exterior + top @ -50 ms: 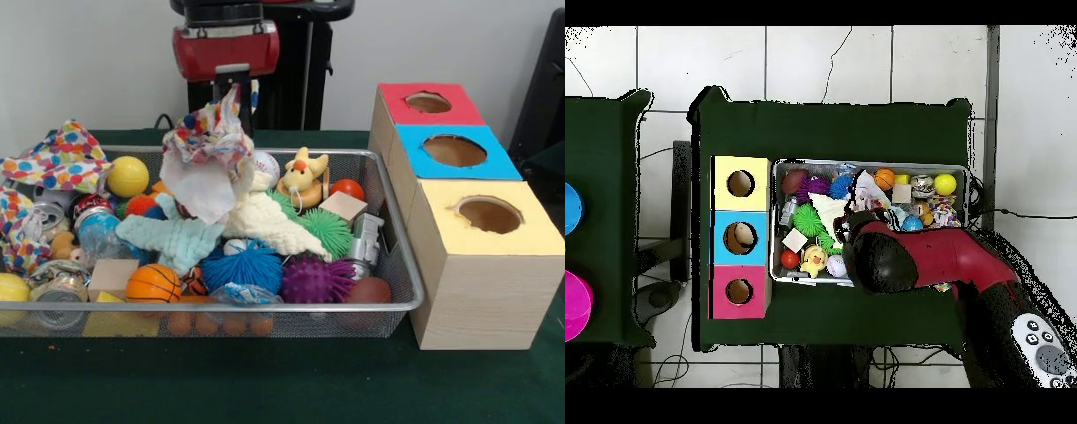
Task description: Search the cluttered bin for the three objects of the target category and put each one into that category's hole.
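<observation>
My gripper (231, 95) was pinched shut on the polka-dot cloth (209, 159), dangling it above the wire bin (395, 237), left of the yellow box (484, 265).

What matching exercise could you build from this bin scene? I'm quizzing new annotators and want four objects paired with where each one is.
Things:
1. multicoloured polka-dot cloth
2. small orange basketball
3. yellow plush duck
4. purple spiky rubber ball

Places, as seen in the front view:
A. by the near wall of the wire mesh bin, right part
B. hanging from the gripper, above the clutter
C. by the bin's near wall, left part
D. toward the bin's far wall

Pairs: 1-B, 2-C, 3-D, 4-A
</observation>
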You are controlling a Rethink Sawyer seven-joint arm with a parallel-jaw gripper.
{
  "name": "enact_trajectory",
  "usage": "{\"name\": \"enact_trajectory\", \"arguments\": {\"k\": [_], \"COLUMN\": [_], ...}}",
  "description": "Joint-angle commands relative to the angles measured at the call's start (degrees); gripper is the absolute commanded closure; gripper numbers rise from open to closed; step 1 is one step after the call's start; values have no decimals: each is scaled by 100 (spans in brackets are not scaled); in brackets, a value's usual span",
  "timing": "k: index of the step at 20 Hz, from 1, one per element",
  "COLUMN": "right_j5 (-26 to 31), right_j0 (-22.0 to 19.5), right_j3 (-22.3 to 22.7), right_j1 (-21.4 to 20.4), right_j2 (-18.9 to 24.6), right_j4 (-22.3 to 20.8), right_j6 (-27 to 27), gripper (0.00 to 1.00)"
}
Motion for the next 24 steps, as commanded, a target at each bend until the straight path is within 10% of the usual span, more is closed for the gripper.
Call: {"name": "enact_trajectory", "arguments": {"k": [1, 24], "right_j5": [111, -79], "right_j0": [333, 1557], "right_j3": [609, 260], "right_j1": [-360, -546], "right_j2": [-678, -1075], "right_j4": [158, 896], "right_j6": [1111, 867], "gripper": [100, 100]}}
